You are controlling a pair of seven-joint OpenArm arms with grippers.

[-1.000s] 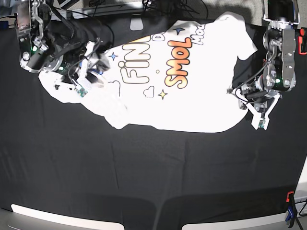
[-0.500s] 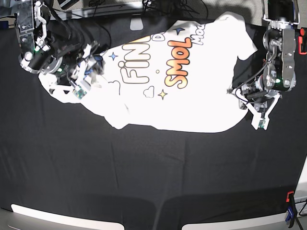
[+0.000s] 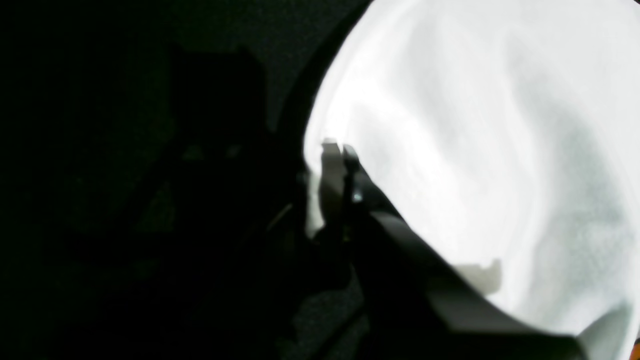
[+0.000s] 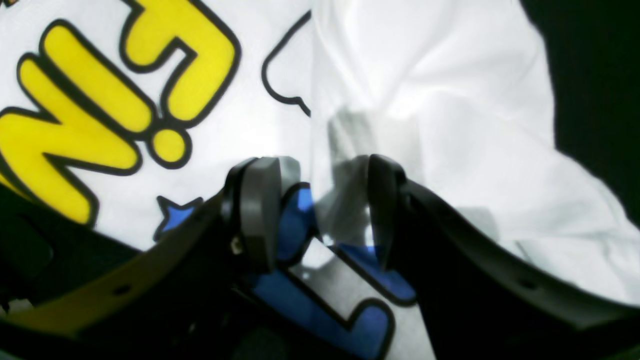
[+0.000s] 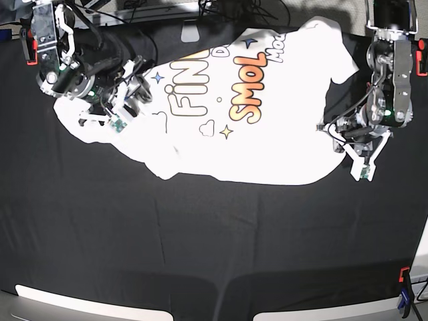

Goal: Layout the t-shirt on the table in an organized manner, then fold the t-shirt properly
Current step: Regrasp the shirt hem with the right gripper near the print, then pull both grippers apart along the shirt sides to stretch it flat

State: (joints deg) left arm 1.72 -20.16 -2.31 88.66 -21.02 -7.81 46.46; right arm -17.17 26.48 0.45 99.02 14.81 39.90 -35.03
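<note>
Right gripper point(image 4: 320, 210) sits low over the t-shirt point(image 5: 254, 114), jaws parted with a raised fold of white cloth standing between them; I can't tell whether the pads actually pinch it, so I count nothing as held there. My left gripper point(image 3: 340, 165) is at the opposite edge of the t-shirt, jaws closed together at the hem. The left wrist view is too dark for me to say that cloth is truly caught between them.

I judge we are in the laying-out step, not the folding. The t-shirt lies print-up on the far half of the tabletop point(image 5: 214, 241), slewed at an angle, with the part by the right gripper bunched and doubled over. The near edge of the t-shirt looks fairly smooth.

Next, I think, the right gripper needs a firm hold on that fold beside the yellow lettering, then both arms should draw away from the t-shirt's centre to pull it flat and square.

White cloth, cartoon letters in yellow, orange and blue, small stars and clouds. Thin and limp by the look of it, so it will likely drag and wrinkle if pulled from one side only.
</note>
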